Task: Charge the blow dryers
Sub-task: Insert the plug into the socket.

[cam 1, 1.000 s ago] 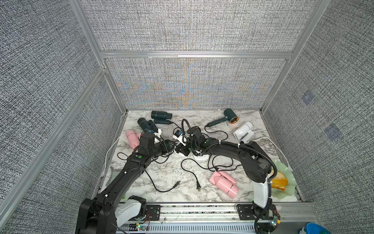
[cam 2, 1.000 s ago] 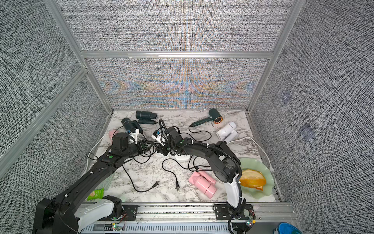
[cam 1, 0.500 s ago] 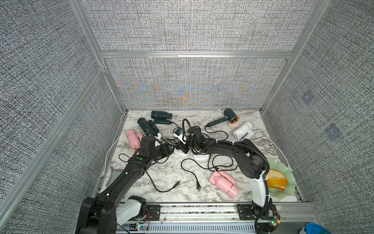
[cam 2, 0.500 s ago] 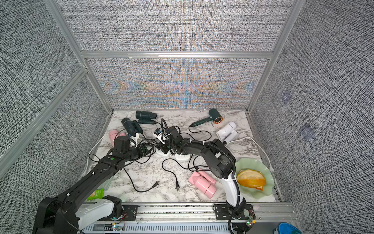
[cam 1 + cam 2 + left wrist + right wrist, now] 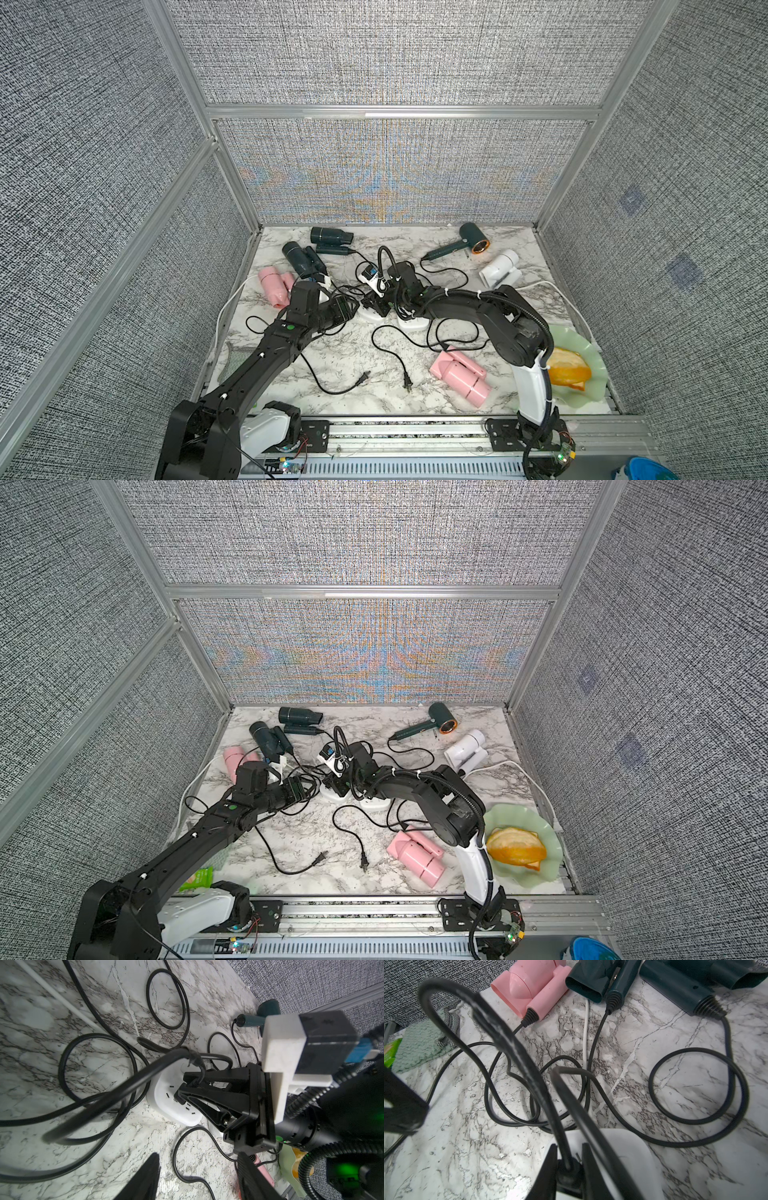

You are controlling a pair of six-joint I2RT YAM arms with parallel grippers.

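Marble tabletop (image 5: 332,361), strewn with cords: one plug was apparently being seated.
Over the white socket block (image 5: 164,1093) the right gripper (image 5: 569,1164) was clamped on a black plug (image 5: 569,1177). The left gripper (image 5: 351,306) hovered close beside it, empty, and the blow dryers (image 5: 331,237) lay scattered around. The next move probably called for a square push into the slots. No writing was legible.

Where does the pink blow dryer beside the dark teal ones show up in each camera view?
In a top view: pink blow dryer at the table's left edge, beside a dark teal dryer.
In a top view: same spot.
Left wrist: not in it.
Right wrist: beyond the cords, beside that teal dryer.
Shared landmark: white socket block, where the right gripper holds a plug.
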